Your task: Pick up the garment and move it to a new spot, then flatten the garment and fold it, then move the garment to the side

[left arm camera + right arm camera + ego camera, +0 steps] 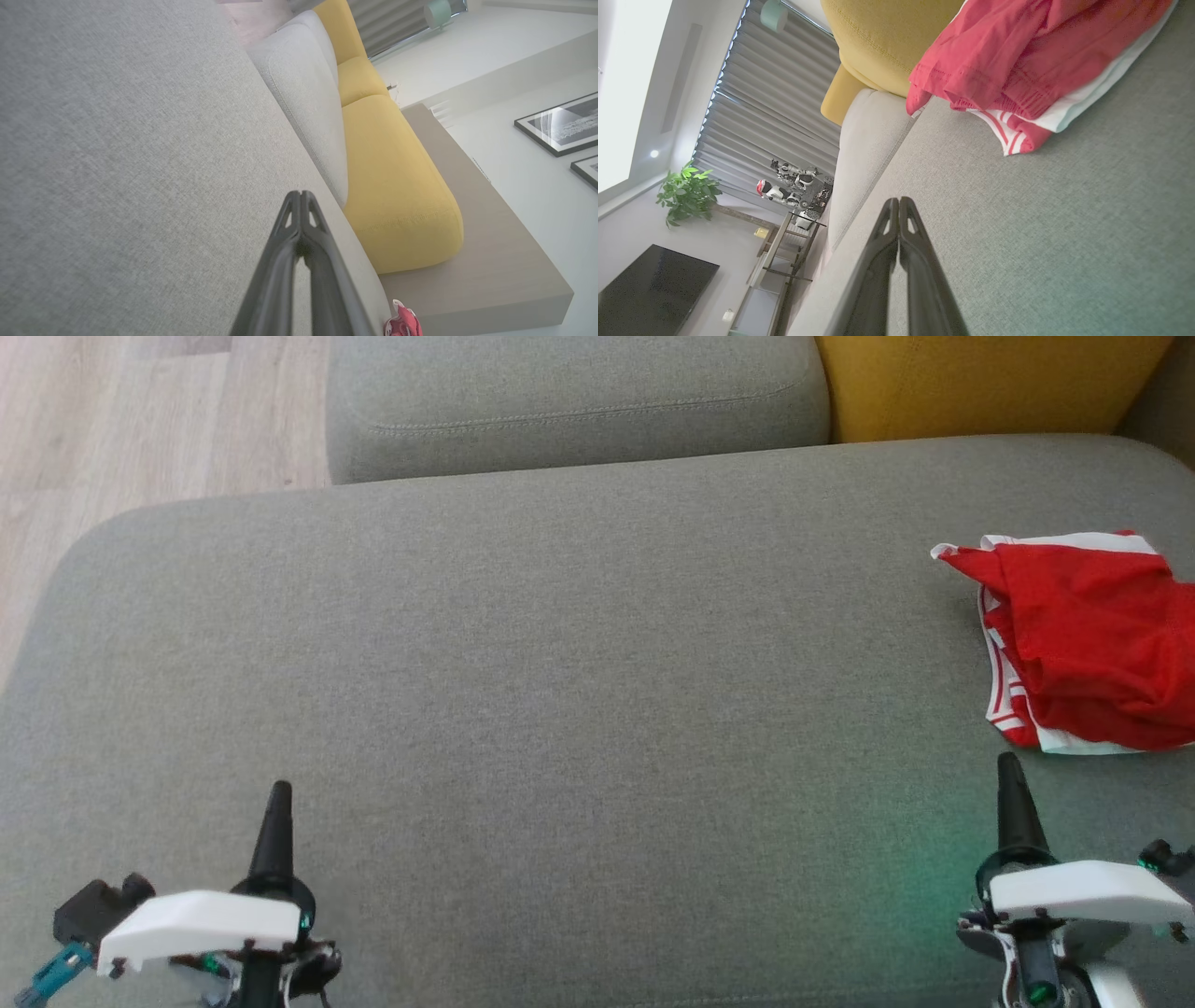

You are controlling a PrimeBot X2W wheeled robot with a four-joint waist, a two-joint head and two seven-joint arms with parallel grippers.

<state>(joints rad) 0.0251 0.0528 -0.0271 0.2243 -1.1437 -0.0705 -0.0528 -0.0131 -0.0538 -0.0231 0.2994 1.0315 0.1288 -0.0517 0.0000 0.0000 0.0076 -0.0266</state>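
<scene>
No legible text, seemingly.

The garment point(1092, 635) is of red fabric, with a white band along its top edge and white stripes down its left side. It lies in a rough, flat packet, creased and folded over itself, with one red corner pointing out to the left at the top. It rests on the grey seat cushion point(560, 663) at the far right of the head view, which cuts off its right part. The right wrist view shows a ribbed red hem lying over a white layer
</scene>
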